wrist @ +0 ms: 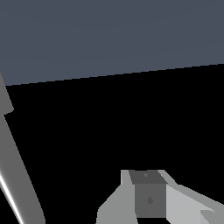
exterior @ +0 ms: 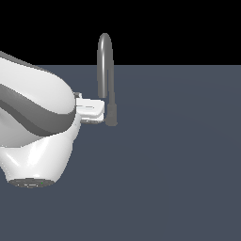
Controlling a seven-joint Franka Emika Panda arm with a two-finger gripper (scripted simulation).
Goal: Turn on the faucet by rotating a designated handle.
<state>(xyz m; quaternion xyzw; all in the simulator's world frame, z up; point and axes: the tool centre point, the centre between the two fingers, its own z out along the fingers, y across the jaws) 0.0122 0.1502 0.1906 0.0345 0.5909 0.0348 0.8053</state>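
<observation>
- The claw [exterior: 96, 111] sits at the faucet's [exterior: 105, 70] nine o'clock, near its base; its opening can't be told.
- The handle isn't clearly visible; turning probably remains.

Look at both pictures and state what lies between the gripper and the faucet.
Nothing. In the exterior view the gripper sits right beside the faucet at its lower stem, with no object between; whether they touch cannot be told. The wrist view shows nothing between them either.
</observation>
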